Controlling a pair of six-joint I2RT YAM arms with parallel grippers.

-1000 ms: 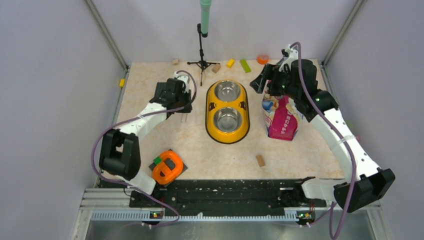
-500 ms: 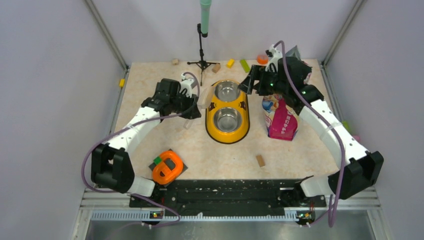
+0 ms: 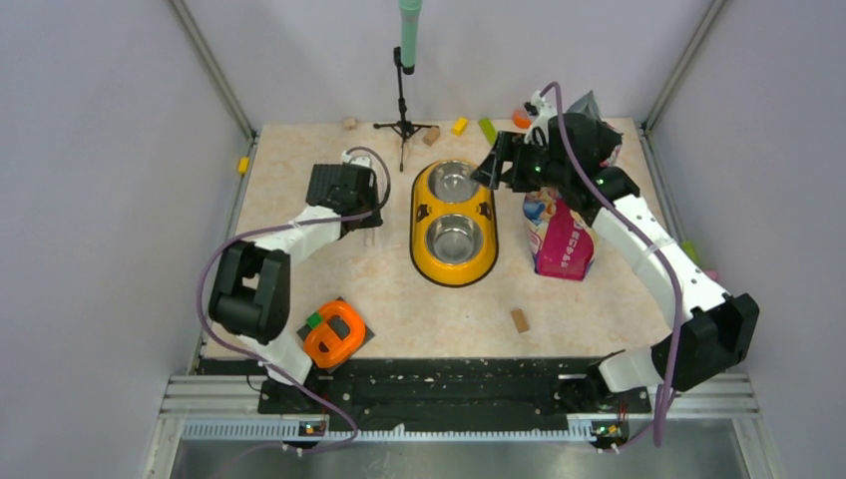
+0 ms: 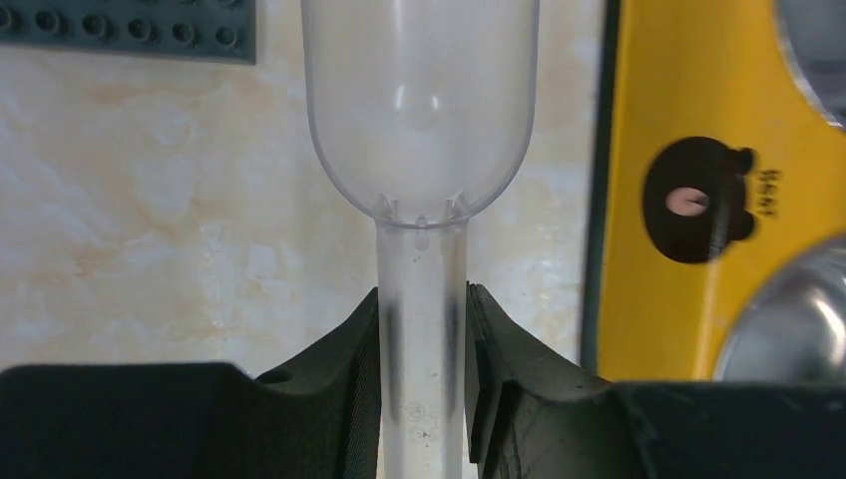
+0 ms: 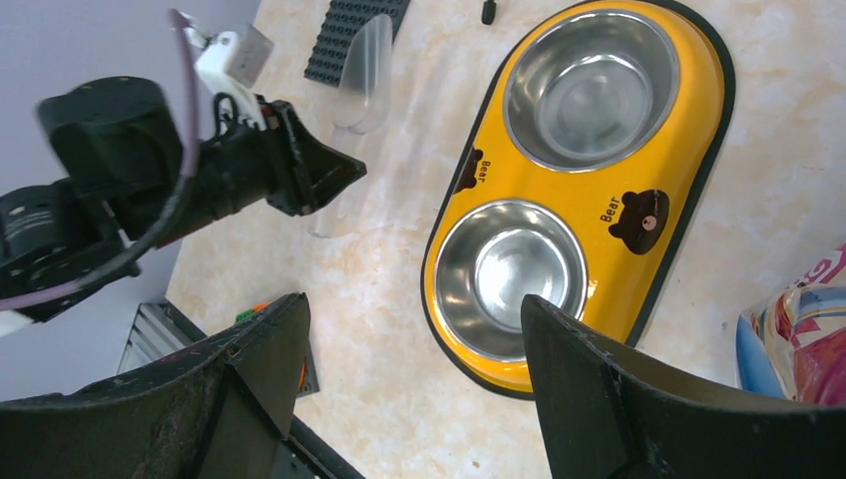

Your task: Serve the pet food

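The pet food itself cannot be seen. Its pink bag (image 3: 564,239) stands just right of the yellow feeder (image 3: 454,274), with its top hidden behind the right arm (image 3: 648,249). The clear scoop (image 4: 419,120) is almost invisible from above. In the wrist view, the left gripper (image 4: 422,329) pinches the scoop's handle over the table, left of the feeder. The right gripper (image 5: 411,304) hangs above the feeder, jaws wide, holding nothing. A wooden block (image 3: 519,319) lies near the front and a mic stand (image 3: 404,100) stands at the back.
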